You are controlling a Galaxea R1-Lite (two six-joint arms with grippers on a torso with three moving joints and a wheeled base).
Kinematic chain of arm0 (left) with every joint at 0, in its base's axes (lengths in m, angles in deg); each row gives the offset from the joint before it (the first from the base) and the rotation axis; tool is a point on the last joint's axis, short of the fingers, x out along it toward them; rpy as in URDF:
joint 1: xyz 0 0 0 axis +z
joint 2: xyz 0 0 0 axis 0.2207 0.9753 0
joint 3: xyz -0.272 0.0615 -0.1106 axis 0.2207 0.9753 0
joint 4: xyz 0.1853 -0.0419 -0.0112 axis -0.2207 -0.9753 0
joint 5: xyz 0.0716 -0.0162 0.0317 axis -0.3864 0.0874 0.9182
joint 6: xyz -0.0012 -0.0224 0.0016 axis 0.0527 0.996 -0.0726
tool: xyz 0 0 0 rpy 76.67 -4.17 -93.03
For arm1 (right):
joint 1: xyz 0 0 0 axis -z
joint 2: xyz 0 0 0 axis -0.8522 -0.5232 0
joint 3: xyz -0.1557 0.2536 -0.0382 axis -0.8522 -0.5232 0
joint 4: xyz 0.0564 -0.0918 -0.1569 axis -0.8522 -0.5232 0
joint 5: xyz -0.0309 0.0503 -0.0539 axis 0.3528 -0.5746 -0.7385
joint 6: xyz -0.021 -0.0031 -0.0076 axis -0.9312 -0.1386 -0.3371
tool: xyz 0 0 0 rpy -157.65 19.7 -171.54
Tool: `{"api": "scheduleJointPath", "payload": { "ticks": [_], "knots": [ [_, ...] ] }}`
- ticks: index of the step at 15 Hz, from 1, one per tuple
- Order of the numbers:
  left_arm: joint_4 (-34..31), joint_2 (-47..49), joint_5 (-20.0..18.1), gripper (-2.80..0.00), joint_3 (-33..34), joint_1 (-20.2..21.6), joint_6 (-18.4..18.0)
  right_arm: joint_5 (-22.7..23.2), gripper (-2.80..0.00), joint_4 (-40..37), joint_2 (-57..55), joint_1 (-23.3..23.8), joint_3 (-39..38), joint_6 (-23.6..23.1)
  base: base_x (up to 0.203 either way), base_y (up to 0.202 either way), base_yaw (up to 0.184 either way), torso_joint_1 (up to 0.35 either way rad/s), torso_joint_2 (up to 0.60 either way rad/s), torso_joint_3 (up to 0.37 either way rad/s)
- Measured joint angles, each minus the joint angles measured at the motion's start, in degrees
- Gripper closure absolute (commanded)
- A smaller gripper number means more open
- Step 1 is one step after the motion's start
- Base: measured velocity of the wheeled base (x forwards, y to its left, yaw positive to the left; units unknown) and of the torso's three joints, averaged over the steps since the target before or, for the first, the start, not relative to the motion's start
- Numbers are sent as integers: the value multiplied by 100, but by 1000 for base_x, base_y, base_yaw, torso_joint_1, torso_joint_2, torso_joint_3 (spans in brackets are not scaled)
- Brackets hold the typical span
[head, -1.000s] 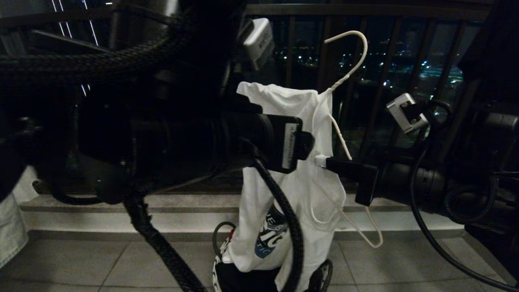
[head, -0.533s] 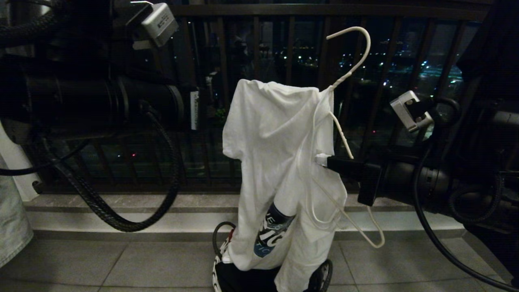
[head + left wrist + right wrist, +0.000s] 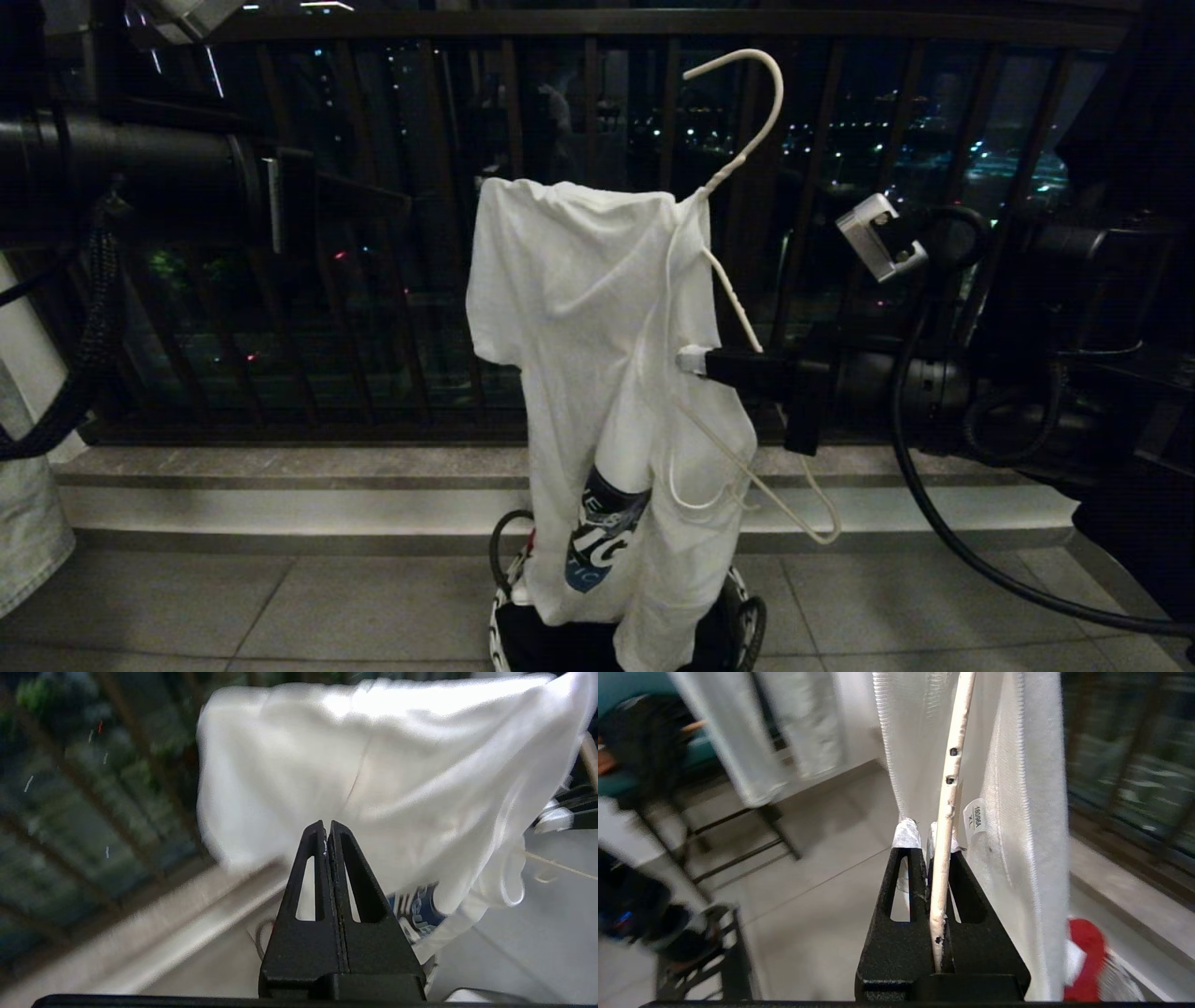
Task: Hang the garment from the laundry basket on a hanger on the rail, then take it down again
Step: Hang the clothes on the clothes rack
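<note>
The garment (image 3: 588,355), a white T-shirt with a blue chest graphic (image 3: 597,551), hangs bunched on one side of the white wire hanger (image 3: 747,103), which is tilted steeply with its hook up. My right gripper (image 3: 693,360) comes in level from the right, shut on the hanger's bare arm (image 3: 945,812) beside the collar label. The shirt's hem reaches into the laundry basket (image 3: 498,627) on the floor. My left gripper (image 3: 327,826) is shut and empty, clear of the garment (image 3: 373,765) on its left; its arm (image 3: 159,177) crosses the upper left. The rail is out of view.
A dark balcony railing (image 3: 597,19) with vertical bars stands behind a stone kerb (image 3: 280,485). A red cloth (image 3: 1083,956) lies in the basket. A pale cloth (image 3: 28,523) hangs at the left edge. Black metal frames (image 3: 738,868) stand on the tiled floor.
My left arm has swung off the garment to the left and its gripper has shut. The right gripper has carried hanger and garment slightly left and up.
</note>
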Motion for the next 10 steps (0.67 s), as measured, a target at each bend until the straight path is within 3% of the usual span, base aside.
{"api": "scheduleJointPath", "payload": {
  "ticks": [4,6,10],
  "knots": [
    [-188,213,-244,0,-336,89,-832,596,0,-60,-234,-6,55,-152,0,0,0,0,0,0],
    [-913,295,-464,0,-750,94,-1213,722,0,-278,-301,-8,3,-468,0,0,0,0,0,0],
    [-2429,626,-1109,0,-1615,113,-1976,861,0,-360,-373,-1,-38,-541,0,0,0,0,0,0]
  ]
}}
